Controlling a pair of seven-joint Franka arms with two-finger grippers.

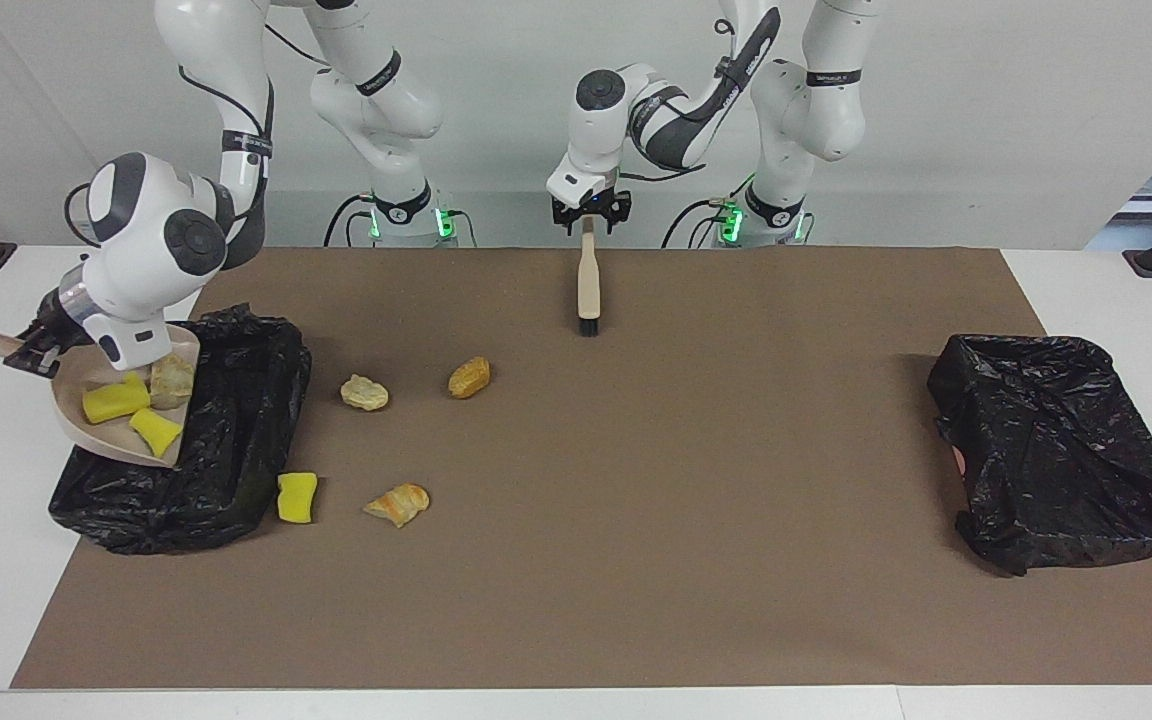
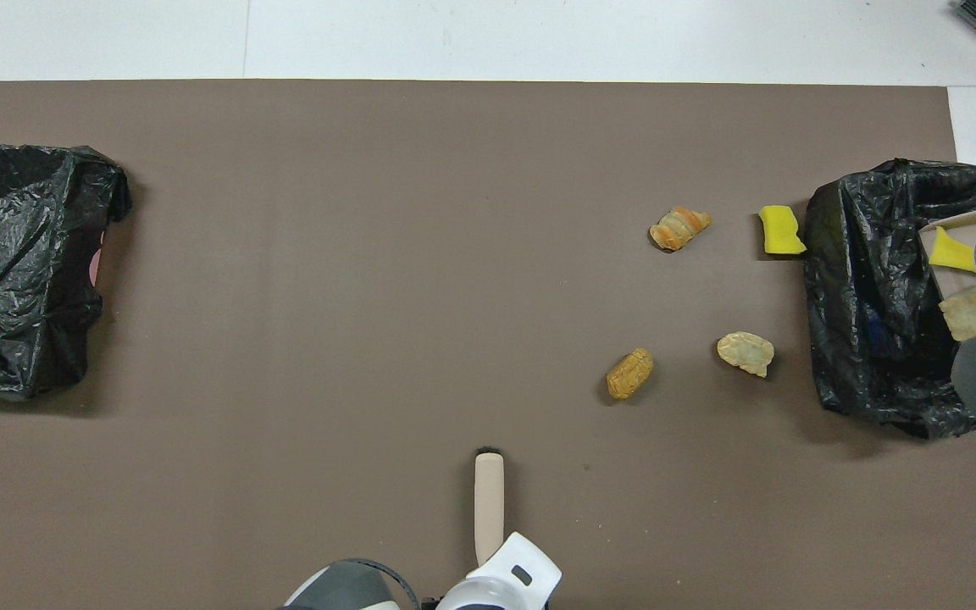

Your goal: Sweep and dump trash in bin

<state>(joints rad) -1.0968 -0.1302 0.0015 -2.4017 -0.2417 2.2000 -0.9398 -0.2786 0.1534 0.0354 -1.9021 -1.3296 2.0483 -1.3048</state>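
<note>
we find the right claw gripping the dustpan, tipped over the bin; three pieces aboard, four on the mat. left claw open above the brush.

Three yellow sponge chunks showed: two in the dustpan over the black bin bag, at and, and one on the mat just beside that bag. Four bread bits showed: one in the dustpan, three on the mat near the bag. Two black bags were there, the second at. One brush lay on the mat.
</note>
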